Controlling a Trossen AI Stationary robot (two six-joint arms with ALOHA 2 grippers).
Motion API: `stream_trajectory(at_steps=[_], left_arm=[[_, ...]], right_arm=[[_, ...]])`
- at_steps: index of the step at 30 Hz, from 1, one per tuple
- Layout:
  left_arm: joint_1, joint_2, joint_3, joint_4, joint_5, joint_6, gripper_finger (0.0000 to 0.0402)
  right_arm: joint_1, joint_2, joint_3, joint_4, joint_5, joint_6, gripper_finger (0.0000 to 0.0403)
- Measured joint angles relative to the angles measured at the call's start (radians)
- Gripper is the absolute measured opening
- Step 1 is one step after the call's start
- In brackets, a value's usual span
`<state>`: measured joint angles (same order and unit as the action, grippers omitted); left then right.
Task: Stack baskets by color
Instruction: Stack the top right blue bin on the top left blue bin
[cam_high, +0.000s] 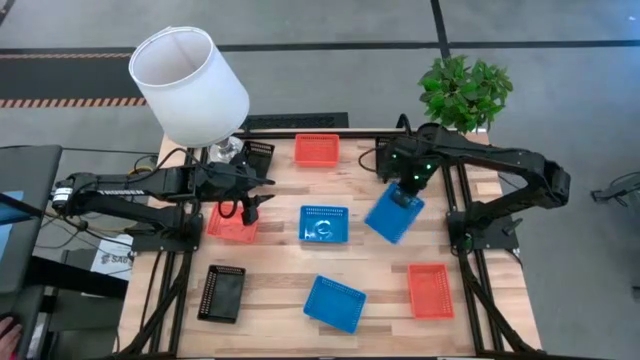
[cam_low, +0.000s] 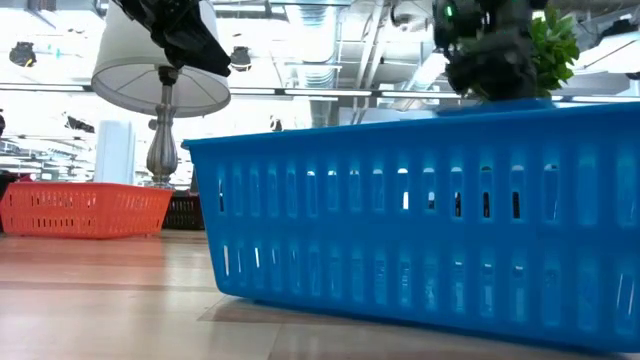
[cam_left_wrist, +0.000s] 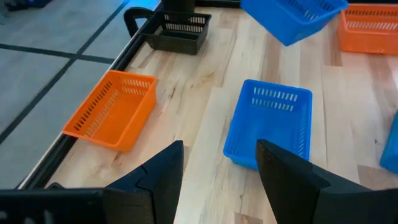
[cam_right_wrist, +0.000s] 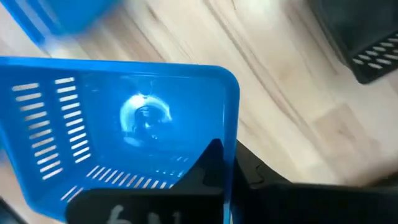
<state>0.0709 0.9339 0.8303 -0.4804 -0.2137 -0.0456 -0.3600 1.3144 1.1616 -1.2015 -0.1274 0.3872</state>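
The right hand (cam_high: 405, 190), right of centre in the high view, is pinching shut on the wall of a small blue perforated plastic basket (cam_high: 393, 212), which is tilting in the air, well clear of the wooden slatted desk (cam_high: 380, 275); the right wrist view shows a finger inside the rim and the wall clamped between the fingers. A second blue mesh basket (cam_high: 325, 224) is sitting flat at the centre, just left of the held one, and a third blue basket (cam_high: 334, 302) is lying lower centre, tilted. The sensible move, judging from this, is carrying the held basket leftward, levelling it and squaring it over the centre basket before lowering, so the walls nest rather than catch on the rim. The thin one-wall grip is likely letting the basket swing, so a slow carry is advisable. The left hand (cam_high: 250, 205), fingers part-open and holding nothing, is hovering centre-left above a red-orange mesh basket (cam_high: 232, 222). Other red-orange baskets are resting upper centre (cam_high: 316, 149) and lower right (cam_high: 430, 290); a black mesh basket (cam_high: 222, 293) is lying lower left.
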Motion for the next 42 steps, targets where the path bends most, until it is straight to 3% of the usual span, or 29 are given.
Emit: stream_trajectory(at_steps=[6, 11, 14, 23, 42], left_arm=[[-0.028, -0.027, -0.001, -0.017, -0.007, 0.051, 0.019], [-0.057, -0.047, -0.001, -0.031, 0.009, 0.061, 0.019], [-0.077, -0.061, -0.001, -0.031, 0.016, 0.077, 0.019], [-0.089, -0.077, 0.0, -0.014, 0.008, 0.106, 0.019], [-0.089, -0.077, 0.0, -0.018, 0.05, 0.108, 0.019]], right_arm=[[0.196, 0.0, 0.018, 0.261, 0.149, 0.63, 0.0017], [0.348, 0.067, 0.016, 0.319, 0.353, 0.967, 0.0006], [0.403, 0.13, 0.017, 0.346, 0.397, 1.102, 0.0012], [0.43, 0.285, 0.017, 0.614, 0.399, 1.143, 0.0011], [0.408, 0.328, 0.016, 0.629, 0.392, 1.14, 0.0017]])
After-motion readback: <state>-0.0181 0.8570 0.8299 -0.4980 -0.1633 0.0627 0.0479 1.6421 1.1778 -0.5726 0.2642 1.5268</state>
